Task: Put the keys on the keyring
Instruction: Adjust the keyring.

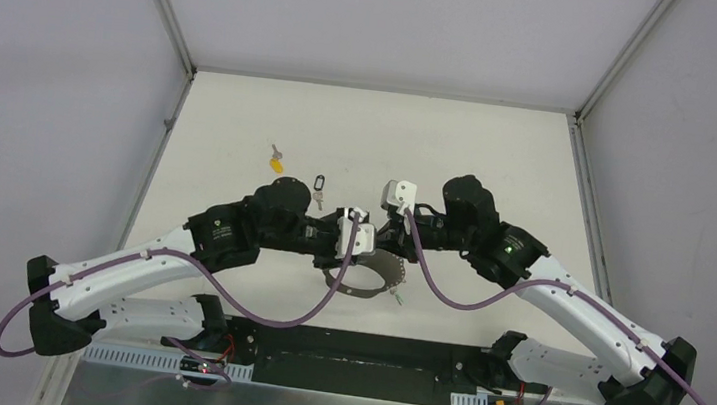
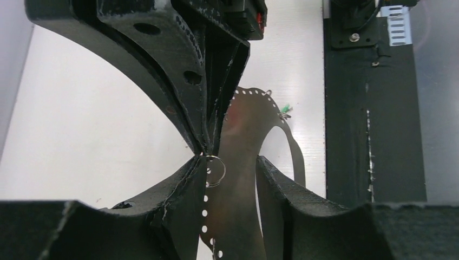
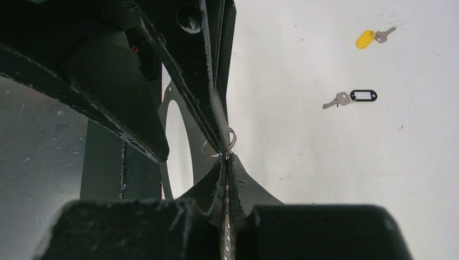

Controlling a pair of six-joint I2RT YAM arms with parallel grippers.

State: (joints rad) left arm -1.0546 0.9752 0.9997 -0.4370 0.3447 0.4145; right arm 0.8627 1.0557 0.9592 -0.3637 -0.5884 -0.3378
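While our right fingers pinch the keyring at mid counter and our left fingers stand spread around its band, we judge only the green key threaded; yellow key and black key lie loose beyond.

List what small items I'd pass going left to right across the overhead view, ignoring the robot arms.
Small silver key with yellow plastic tag → small silver key with black plastic tag → large thin grey keyring loop.

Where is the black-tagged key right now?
Top view: the black-tagged key lies on the table beyond the left arm, right of the yellow-tagged key.
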